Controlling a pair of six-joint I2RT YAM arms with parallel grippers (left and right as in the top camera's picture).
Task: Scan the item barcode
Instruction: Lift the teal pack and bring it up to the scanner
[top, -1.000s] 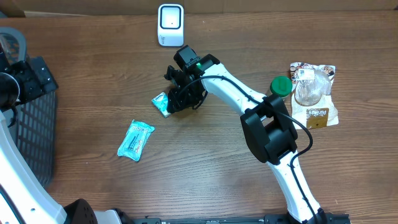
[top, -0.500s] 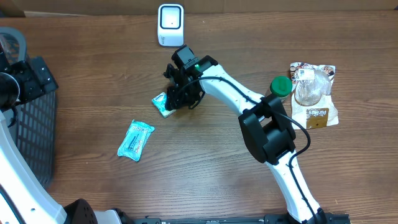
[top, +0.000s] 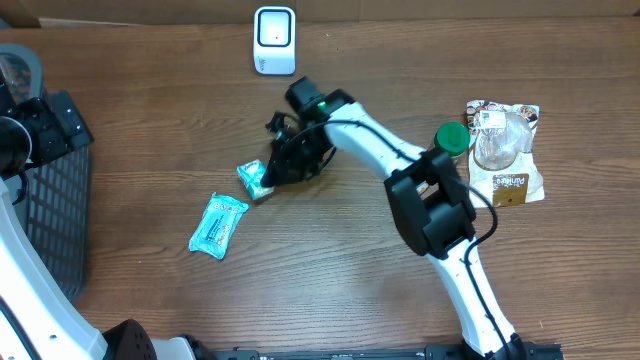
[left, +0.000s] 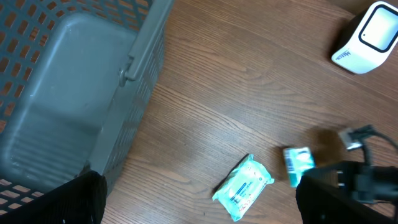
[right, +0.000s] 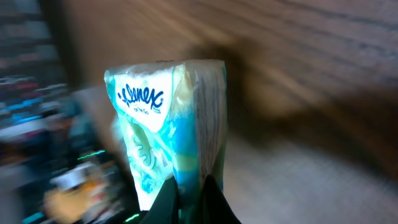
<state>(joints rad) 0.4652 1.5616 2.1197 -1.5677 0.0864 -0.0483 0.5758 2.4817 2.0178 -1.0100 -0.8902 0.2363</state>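
The right gripper (top: 270, 173) is clamped on one narrow end of the Kleenex tissue pack (top: 253, 179). The pack sits near the middle of the wooden table (top: 330, 280), below the white barcode scanner (top: 274, 40) and well apart from it. From overhead, the pack juts out of the jaws toward the table's left side. In the right wrist view its long axis runs straight away from the fingers (right: 208, 202), with the logo at the far end. It is a soft plastic pack in white, teal and pale green, printed with a blue Kleenex logo. Whether it clears the wood cannot be told. A larger teal packet (top: 218, 225) lies flat just beside it. The left gripper (left: 199, 208) hangs spread wide beside the grey basket (left: 74, 93), holding nothing.
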